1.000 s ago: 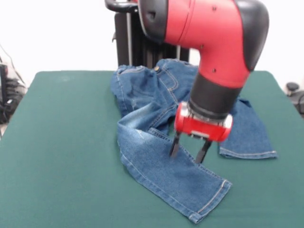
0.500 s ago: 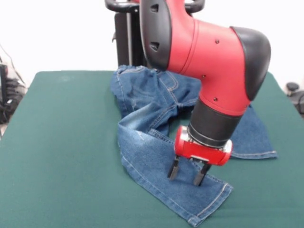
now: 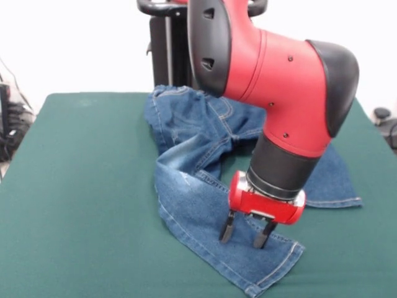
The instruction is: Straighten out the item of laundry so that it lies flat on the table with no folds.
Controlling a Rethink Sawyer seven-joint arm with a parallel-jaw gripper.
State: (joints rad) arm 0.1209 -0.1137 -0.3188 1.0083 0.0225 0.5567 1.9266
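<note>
- The gripper [image 3: 243, 235], fingers spread, stands on the jeans [image 3: 205, 198] leg near its hem.
- This leg runs diagonally toward the waistband at the desk [image 3: 74, 186] far side.

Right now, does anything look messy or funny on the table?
Yes. The jeans are twisted: one leg bends across the table toward the front, with a fold near the waist. The hand is open over that leg's hem end.

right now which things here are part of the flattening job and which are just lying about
Part of the job: small blue denim jeans, dark green felt-topped table, red robot hand, open over the near leg.
Lying about: black cables, dark object off the table.
</note>
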